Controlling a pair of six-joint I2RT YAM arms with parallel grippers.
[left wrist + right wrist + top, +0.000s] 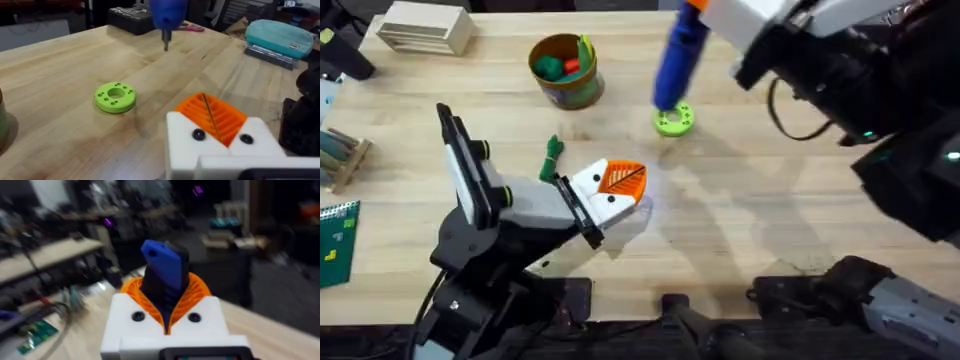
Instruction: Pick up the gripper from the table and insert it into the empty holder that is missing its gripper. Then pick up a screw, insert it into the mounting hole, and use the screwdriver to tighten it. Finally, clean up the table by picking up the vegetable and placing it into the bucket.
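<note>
My right gripper (708, 16) reaches in from the upper right and is shut on the blue screwdriver (678, 58). It hangs tilted, tip down over the lime-green disc (672, 120), and the tip (166, 42) stays above the table. In the right wrist view the orange pads clamp the blue body (162, 272). My left gripper (620, 188) rests low mid-table, its white holder fingers (185, 145) carrying orange pads pressed together, shut on nothing. The dark-green vegetable (553, 155) lies just left of it. The bucket (565, 72) stands at the back. A loose gripper and screw are out of view.
A wooden block (420, 30), a small rack (340, 155) and a green spiral notebook (335, 235) line the left side. A teal case (280, 35), a black box (127, 17) and red-handled scissors (192, 27) lie beyond the disc (115, 96).
</note>
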